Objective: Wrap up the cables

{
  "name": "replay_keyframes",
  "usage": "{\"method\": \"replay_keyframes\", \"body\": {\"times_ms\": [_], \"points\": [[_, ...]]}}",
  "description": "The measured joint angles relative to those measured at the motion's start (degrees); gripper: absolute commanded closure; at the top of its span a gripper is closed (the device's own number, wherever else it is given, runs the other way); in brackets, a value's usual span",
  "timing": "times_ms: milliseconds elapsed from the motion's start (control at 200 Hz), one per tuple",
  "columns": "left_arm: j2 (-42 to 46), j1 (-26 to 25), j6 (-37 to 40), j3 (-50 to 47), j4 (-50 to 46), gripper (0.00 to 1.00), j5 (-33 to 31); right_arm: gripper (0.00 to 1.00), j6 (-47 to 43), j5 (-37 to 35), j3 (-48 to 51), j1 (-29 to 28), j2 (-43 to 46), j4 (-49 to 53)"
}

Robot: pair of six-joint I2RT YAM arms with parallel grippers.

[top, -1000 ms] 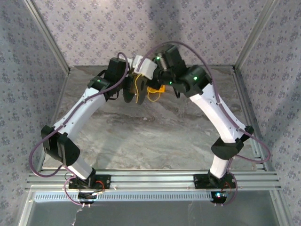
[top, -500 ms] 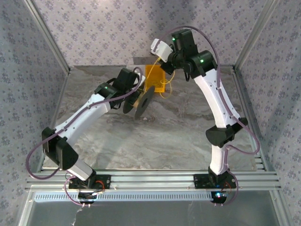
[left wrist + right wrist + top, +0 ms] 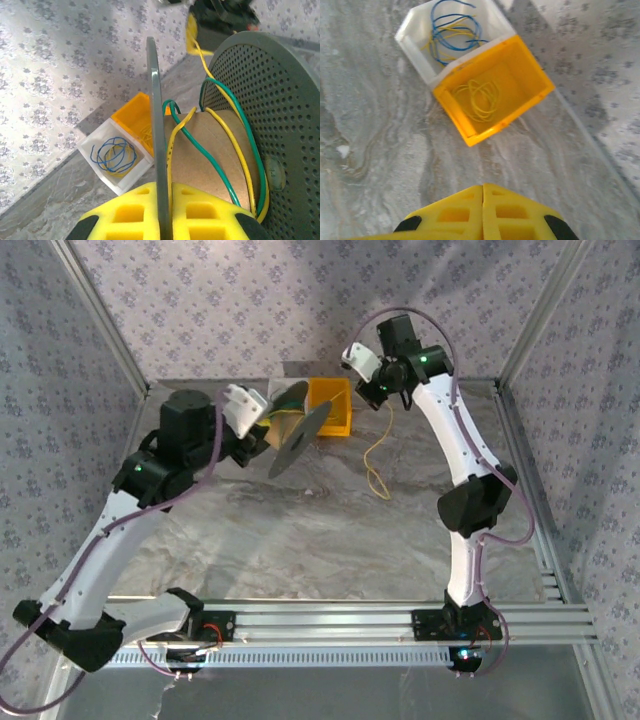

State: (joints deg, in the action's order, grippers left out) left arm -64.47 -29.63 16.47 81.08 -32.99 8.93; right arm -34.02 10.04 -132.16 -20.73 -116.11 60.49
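yellow wire [image 3: 367, 452] runs far-to-near, seemingly slack

Two white-shelled arms [image 3: 95, 540] with black joints [image 3: 478, 502], small green lights [image 3: 424, 358], looping purple cables [image 3: 400, 310] and yellow grid-moulded jaws.

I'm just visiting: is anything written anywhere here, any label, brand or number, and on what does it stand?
None: no word, number or label can be read.
The spool, its cardboard core, the yellow wire, the yellow bin and the white bin look unmarked.
The wallpaper carries a flower pattern, not lettering.
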Motion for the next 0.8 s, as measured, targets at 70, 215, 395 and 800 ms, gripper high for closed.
{"method": "replay_keyframes", "body": {"times_ms": [70, 215, 395, 800], "points": [[0.22, 4.48, -2.67, -0.83, 1.29, 1.00, 5.35, 1.00, 0.94, 0.92, 3.82, -0.66, 0.96, -2.38], [-0.15, 8.59, -10.01, -1.55, 4.85, 1.00, 13.75, 1.00, 3.98, 1.42, 11.17, -2.23, 2.89, -7.32], [-2.82, 8.63, -18.01, -1.01, 10.84, 1.00, 15.85, 1.00, 8.87, 2.36, 20.00, -3.26, 5.55, -14.12], [-5.62, 8.63, -23.28, 0.98, 12.13, 1.00, 8.50, 0.79, 17.90, 8.85, 34.47, -1.01, 9.51, -25.57]]}}
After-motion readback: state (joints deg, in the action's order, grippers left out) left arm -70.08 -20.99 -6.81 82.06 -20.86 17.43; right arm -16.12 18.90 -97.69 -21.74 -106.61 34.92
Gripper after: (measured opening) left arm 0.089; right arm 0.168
